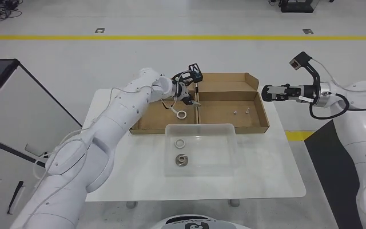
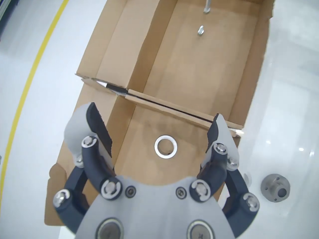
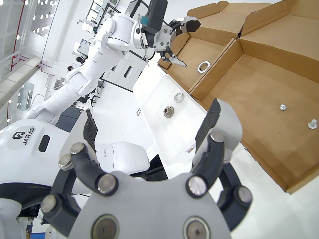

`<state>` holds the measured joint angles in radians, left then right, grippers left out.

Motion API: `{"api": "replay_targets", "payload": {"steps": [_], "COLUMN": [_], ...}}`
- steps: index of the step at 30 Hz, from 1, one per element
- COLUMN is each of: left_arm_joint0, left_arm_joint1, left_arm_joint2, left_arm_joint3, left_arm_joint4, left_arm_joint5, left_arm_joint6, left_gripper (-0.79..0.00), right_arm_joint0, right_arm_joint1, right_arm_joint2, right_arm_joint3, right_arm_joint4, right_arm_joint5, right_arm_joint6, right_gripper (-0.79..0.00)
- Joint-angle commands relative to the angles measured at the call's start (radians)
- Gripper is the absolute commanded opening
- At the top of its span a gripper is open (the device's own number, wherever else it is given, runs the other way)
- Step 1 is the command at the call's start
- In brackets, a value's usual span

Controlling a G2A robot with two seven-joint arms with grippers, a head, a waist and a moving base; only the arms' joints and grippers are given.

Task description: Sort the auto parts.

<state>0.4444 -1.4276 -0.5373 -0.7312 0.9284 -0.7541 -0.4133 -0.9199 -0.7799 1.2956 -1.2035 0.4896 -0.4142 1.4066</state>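
Observation:
A cardboard box (image 1: pixel 229 80) with two compartments sits at the back of the table. A white ring (image 1: pixel 182 115) (image 2: pixel 165 147) (image 3: pixel 203 66) lies in its left compartment. Two silver bolts (image 1: pixel 235 112) (image 1: pixel 247 110) (image 2: pixel 200 30) (image 3: pixel 282 107) lie in the right one. In front stands a clear bin (image 1: pixel 234 150) holding another ring (image 1: pixel 180 143) (image 3: pixel 178 97) and a metal flange (image 1: pixel 181 160) (image 2: pixel 275 187) (image 3: pixel 168 110). My left gripper (image 1: pixel 194 90) (image 2: pixel 154 115) (image 3: pixel 187 44) hangs open and empty above the ring in the box. My right gripper (image 1: pixel 265 93) (image 3: pixel 152 110) is open and empty beside the box's right wall.
The white table (image 1: pixel 274 172) has bare surface to the right of and in front of the bin. The box's raised flaps (image 1: pixel 226 77) stand along its far side. A dark panel (image 1: pixel 23 103) stands off the table's right.

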Motion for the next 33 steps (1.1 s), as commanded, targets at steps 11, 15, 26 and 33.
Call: {"api": "replay_targets", "payload": {"steps": [11, 15, 26, 33], "left_arm_joint0": [0.31, 0.384, 0.465, 0.465], "left_arm_joint1": [0.184, 0.212, 0.23, 0.23], "left_arm_joint2": [-0.279, -0.314, -0.336, -0.336], "left_arm_joint3": [-0.698, -0.851, -0.978, -0.978], "left_arm_joint4": [-0.086, -0.098, -0.15, -0.15], "left_arm_joint5": [0.05, 0.073, 0.151, 0.151], "left_arm_joint6": [-0.385, -0.518, -0.606, -0.606], "left_gripper": [0.0, 0.0, 0.0, 0.0], "right_arm_joint0": [0.0, 0.0, 0.0, 0.0], "right_arm_joint1": [0.0, 0.0, 0.0, 0.0], "right_arm_joint2": [0.0, 0.0, 0.0, 0.0], "right_arm_joint3": [0.0, 0.0, 0.0, 0.0], "right_arm_joint4": [0.0, 0.0, 0.0, 0.0], "right_arm_joint5": [0.0, 0.0, 0.0, 0.0], "right_arm_joint6": [0.0, 0.0, 0.0, 0.0], "right_gripper": [0.0, 0.0, 0.0, 0.0]}}
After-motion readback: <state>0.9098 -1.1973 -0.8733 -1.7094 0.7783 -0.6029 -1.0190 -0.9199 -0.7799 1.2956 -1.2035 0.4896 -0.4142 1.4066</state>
